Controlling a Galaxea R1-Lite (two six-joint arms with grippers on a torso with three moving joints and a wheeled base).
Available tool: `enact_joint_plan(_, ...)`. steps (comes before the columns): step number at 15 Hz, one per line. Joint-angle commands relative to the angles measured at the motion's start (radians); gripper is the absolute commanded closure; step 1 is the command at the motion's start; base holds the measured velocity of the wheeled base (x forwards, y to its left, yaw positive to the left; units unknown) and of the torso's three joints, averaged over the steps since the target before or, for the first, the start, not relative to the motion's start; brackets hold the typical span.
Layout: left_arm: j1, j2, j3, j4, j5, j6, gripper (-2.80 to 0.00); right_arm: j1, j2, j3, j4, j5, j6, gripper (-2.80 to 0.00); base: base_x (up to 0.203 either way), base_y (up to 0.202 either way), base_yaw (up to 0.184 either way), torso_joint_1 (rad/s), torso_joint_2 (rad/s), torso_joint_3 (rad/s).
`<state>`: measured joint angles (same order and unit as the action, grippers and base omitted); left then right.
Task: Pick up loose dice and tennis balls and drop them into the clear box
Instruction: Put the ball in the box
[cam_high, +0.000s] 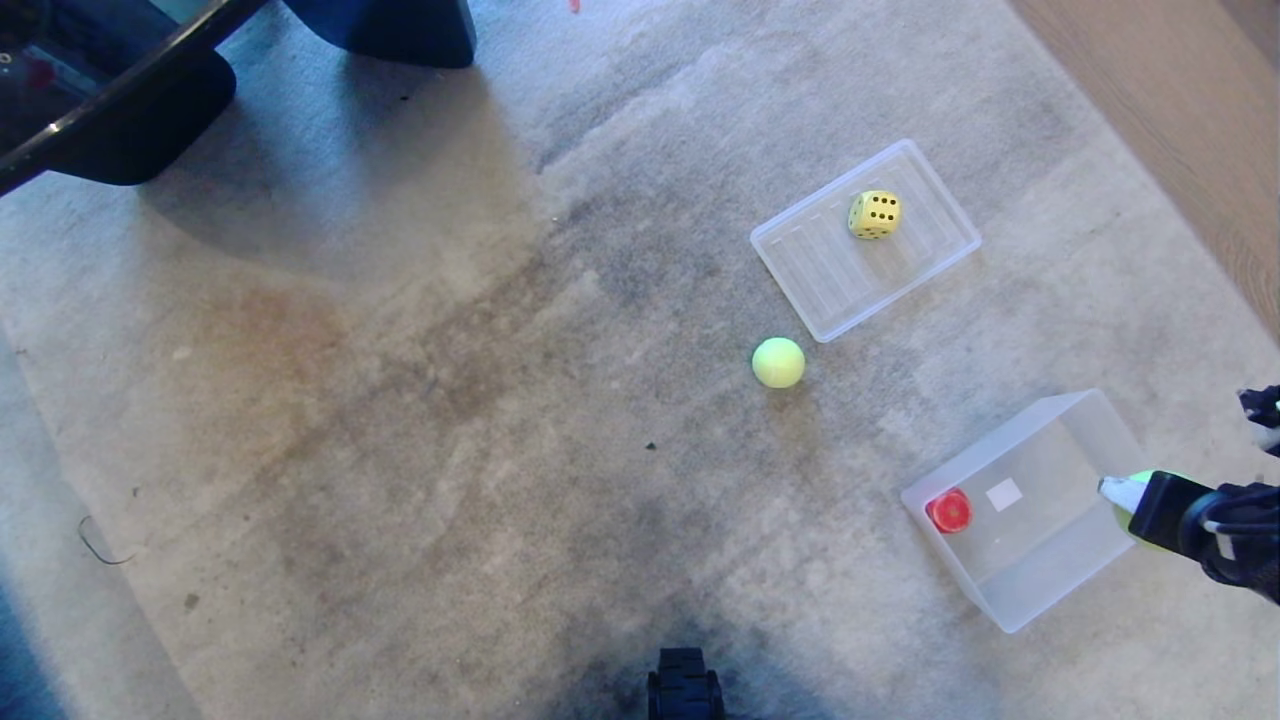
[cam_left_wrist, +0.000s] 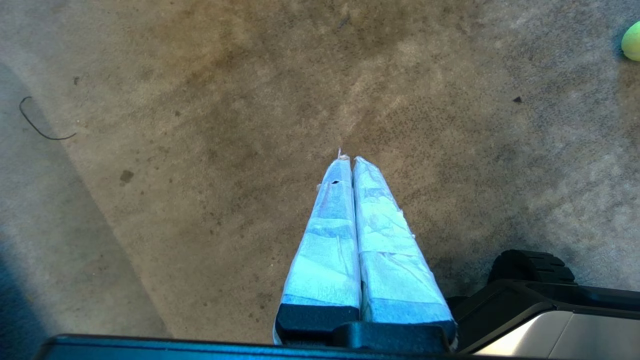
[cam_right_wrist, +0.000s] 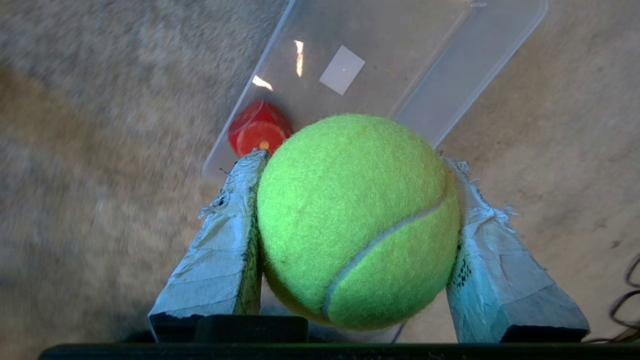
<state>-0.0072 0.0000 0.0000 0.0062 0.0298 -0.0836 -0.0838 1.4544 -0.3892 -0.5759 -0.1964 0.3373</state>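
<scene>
The right gripper (cam_right_wrist: 350, 165) is clamped on a tennis ball (cam_right_wrist: 357, 220), its taped fingers (cam_right_wrist: 227, 240) pressed to either side. In the head view the arm reaches in from the right edge, low in the frame, level over the near wall of the clear box (cam_high: 1060, 560). A red die (cam_high: 948, 511) lies in the box's left corner. A second tennis ball (cam_high: 778, 362) sits on the carpet (cam_high: 400, 400) near centre. A yellow die (cam_high: 874, 214) rests on the flat lid (cam_high: 800, 260), upper right. The left gripper (cam_left_wrist: 349, 161) hangs with fingers pressed together.
</scene>
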Motion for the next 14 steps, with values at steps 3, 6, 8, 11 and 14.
enact_joint_plan(3,0.000,0.000,0.000,0.000,0.001,-0.001,0.00,-0.057,0.369,-0.074,-0.140,-0.005,0.094,0.00,0.000,0.000,0.000,0.000,0.00,0.000)
enact_joint_plan(6,0.000,0.000,0.000,0.000,0.001,-0.001,0.00,-0.080,0.548,-0.137,-0.186,-0.001,0.137,0.00,0.000,0.000,0.000,0.000,0.00,0.000)
enact_joint_plan(8,0.000,0.000,0.000,0.000,0.001,-0.001,0.00,-0.085,0.636,-0.177,-0.263,0.035,0.179,0.00,0.000,0.000,0.000,0.000,0.00,0.000)
enact_joint_plan(11,0.000,0.000,0.000,0.000,0.001,-0.001,0.00,-0.082,0.735,-0.206,-0.358,0.094,0.193,0.00,0.000,0.000,0.000,0.000,0.00,0.000)
enact_joint_plan(14,0.000,0.000,0.000,0.000,0.001,-0.001,0.00,-0.078,0.791,-0.215,-0.431,0.105,0.189,0.00,0.000,0.000,0.000,0.000,0.00,0.000)
